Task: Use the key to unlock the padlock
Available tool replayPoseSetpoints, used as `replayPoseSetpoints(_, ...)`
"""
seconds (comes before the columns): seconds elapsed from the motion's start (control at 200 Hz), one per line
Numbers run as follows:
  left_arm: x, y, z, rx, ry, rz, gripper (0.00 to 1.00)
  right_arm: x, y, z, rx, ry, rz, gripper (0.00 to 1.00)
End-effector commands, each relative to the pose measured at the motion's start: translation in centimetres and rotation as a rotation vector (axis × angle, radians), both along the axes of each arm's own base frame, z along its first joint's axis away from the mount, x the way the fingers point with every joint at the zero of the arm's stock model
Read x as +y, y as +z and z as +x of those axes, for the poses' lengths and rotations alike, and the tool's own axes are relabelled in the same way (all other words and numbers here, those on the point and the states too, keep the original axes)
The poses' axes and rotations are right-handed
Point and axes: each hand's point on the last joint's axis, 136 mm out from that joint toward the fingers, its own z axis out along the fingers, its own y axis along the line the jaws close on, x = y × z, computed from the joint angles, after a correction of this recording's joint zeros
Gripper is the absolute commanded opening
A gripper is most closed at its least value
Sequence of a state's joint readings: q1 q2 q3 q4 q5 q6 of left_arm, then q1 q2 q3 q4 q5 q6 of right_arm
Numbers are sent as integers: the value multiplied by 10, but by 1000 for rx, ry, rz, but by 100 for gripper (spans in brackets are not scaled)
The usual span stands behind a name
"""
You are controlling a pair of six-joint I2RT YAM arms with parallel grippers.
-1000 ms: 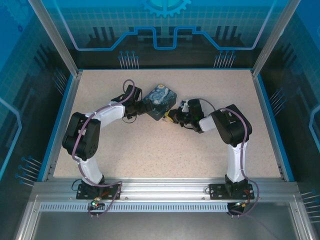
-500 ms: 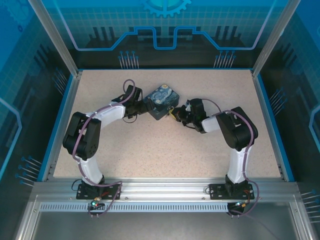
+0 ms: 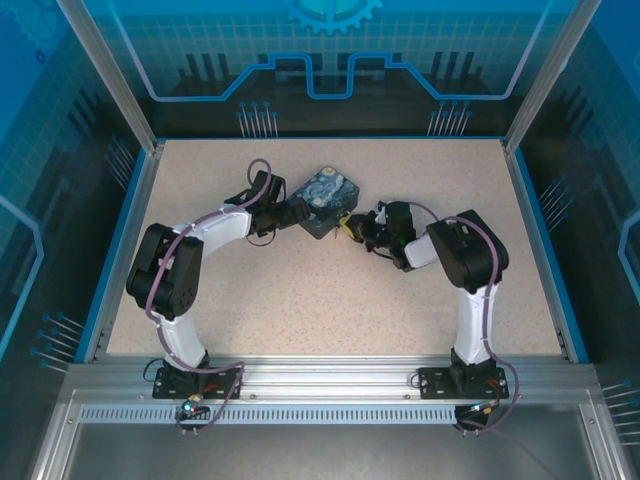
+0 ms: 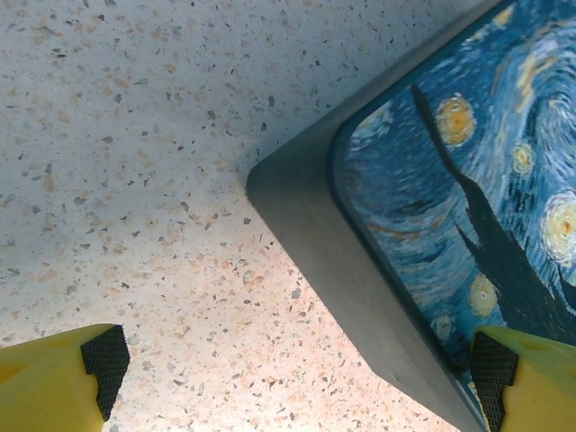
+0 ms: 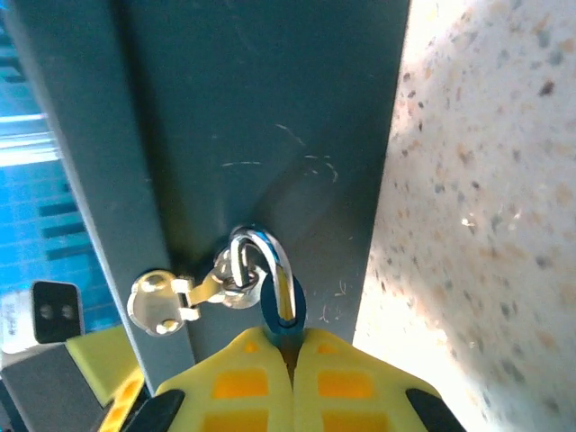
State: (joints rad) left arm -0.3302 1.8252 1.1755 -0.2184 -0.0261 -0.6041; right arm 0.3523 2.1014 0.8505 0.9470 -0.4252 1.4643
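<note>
The padlock (image 5: 290, 317) is small and blue, and its chrome shackle is hooked through the ring of a metal hasp (image 5: 160, 301) on the grey side of the starry-night tin (image 3: 326, 199). My right gripper (image 5: 290, 338) is shut on the padlock's body, its yellow fingers pressed together below the shackle. In the top view this gripper (image 3: 350, 226) sits at the tin's right side. My left gripper (image 4: 297, 378) stands open, straddling the tin's (image 4: 450, 225) left corner without touching it. The key is hidden.
The speckled tabletop (image 3: 300, 300) spreads out around the tin, bounded by a blue rim and glass walls. Both arms reach in toward the middle from the near edge, the left arm (image 3: 200, 240) arching from the left.
The right arm's elbow swung right and came back while its gripper stayed at the tin's side. The tin shifted slightly. The left arm has held still.
</note>
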Motion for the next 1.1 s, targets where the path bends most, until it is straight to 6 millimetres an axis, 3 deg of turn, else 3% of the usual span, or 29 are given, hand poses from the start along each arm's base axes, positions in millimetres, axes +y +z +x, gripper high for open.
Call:
replayPoseSetpoints(0.0,33,-60,-50,245,43,140,97,-10,2,24,25,-80,97,0)
replayPoseSetpoints(0.16,33,-58,-49,243,37,146,97,-17,-3,8,85,15,-174,0)
replayPoseSetpoints(0.355,33,-59,-48,246,37,146,97,-51,-4,-7,151,93,-588,0)
replayPoseSetpoints(0.66,33,-58,-46,246,34,143,97,-78,-21,-13,214,173,-909,0)
replayPoseSetpoints(0.76,32,-58,-47,248,33,143,97,-81,-28,-15,228,170,-925,0)
replayPoseSetpoints(0.885,32,-58,-47,246,34,144,96,-71,-28,-11,192,158,-823,0)
replayPoseSetpoints(1.095,31,-52,-45,232,33,132,97,-42,-4,7,21,163,-507,0)
